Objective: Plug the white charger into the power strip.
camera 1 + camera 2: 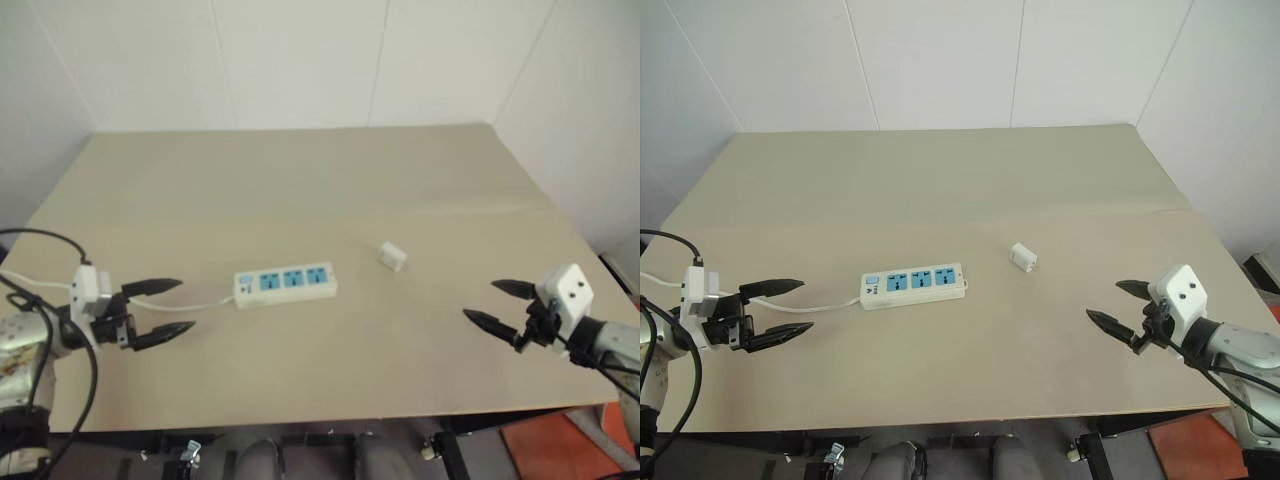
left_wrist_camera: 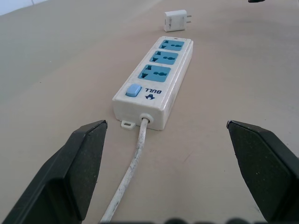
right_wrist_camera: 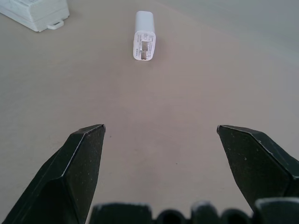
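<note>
Now hovering with both jaws apart: right gripper point(image 1: 1112, 304) empty, charger point(image 3: 144, 36) lying ahead, prongs facing it; left gripper point(image 1: 161, 307) facing strip point(image 2: 155, 83). Approaching low, pinching charger's flat sides.

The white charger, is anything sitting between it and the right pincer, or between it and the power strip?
Nothing visible. Bare table lies between the open right pincer and the white charger, and between the charger and the power strip. The strip's three blue sockets are uncovered.
</note>
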Controlling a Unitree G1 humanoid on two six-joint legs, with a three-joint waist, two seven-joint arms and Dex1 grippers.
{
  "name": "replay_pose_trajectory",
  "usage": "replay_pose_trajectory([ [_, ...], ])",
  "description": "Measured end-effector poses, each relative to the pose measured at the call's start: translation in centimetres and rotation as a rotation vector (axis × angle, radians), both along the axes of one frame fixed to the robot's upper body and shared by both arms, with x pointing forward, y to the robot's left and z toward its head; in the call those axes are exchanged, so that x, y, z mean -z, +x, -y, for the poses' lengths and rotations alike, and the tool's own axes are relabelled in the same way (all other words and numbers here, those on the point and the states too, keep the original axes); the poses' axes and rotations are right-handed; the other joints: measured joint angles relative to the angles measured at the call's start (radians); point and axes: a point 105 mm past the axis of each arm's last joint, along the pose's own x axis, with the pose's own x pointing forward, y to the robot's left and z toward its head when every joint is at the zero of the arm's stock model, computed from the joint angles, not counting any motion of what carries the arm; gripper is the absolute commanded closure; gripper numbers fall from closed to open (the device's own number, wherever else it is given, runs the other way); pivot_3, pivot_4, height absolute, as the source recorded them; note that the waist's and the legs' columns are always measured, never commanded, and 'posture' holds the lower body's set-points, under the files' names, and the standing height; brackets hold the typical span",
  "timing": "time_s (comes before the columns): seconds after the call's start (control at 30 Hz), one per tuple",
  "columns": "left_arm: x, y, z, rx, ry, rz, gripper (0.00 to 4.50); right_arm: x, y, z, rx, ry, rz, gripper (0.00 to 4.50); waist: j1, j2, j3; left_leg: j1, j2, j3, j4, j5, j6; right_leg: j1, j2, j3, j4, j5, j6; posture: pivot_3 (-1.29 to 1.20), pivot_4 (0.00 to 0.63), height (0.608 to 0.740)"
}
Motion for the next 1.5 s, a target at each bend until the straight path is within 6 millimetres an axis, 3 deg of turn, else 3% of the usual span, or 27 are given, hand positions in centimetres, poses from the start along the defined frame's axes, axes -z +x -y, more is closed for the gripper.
replay_pose_trajectory([
  [0.67,-0.1,0.1,0.0,0.006,0.000,0.003,0.01,0.0,-0.4,-0.5,-0.050,0.030,-0.013,0.00,0.000,0.000,0.000,0.000,0.000,0.000,0.000,0.000,0.000,0.000,0.000,0.000,0.000,0.000,0.000,0.00,0.150,0.740],
  [0.93,1.8,3.5,-0.6,0.016,0.104,-0.073,0.01,-0.8,-0.3,-1.3,-0.090,0.042,0.013,0.00,0.005,-0.001,0.000,-0.001,-0.001,0.000,0.003,0.000,0.000,0.001,0.001,-0.001,0.000,0.000,0.001,0.00,0.150,0.740],
  [1.07,2.1,6.1,1.3,0.062,0.127,-0.093,0.01,-2.0,-0.4,-2.6,-0.141,0.050,0.046,0.00,0.013,-0.001,0.000,-0.003,-0.001,-0.001,0.004,-0.001,0.001,0.000,0.001,-0.001,0.000,0.000,0.001,0.00,0.150,0.740],
  [1.23,3.2,7.2,3.4,0.136,0.182,-0.146,0.01,-2.8,-1.0,-4.1,-0.178,0.048,0.058,0.00,0.014,-0.001,0.000,-0.006,-0.001,-0.002,0.009,-0.002,0.004,-0.002,0.001,-0.002,0.001,0.000,0.001,0.00,0.150,0.740],
  [1.37,4.5,7.1,3.8,0.162,0.265,-0.185,0.01,-3.6,-1.7,-5.4,-0.202,0.044,0.075,0.00,0.012,-0.001,0.000,-0.007,-0.001,-0.003,0.011,-0.003,0.005,-0.001,0.002,-0.002,0.002,0.000,0.001,0.00,0.150,0.740],
  [1.5,4.4,7.9,3.9,0.147,0.354,-0.177,1.26,-4.6,-2.1,-6.2,-0.210,0.054,0.092,0.00,0.017,-0.001,-0.001,-0.006,-0.001,-0.004,0.012,-0.003,0.005,0.001,0.002,-0.003,0.002,0.001,0.002,0.00,0.150,0.740],
])
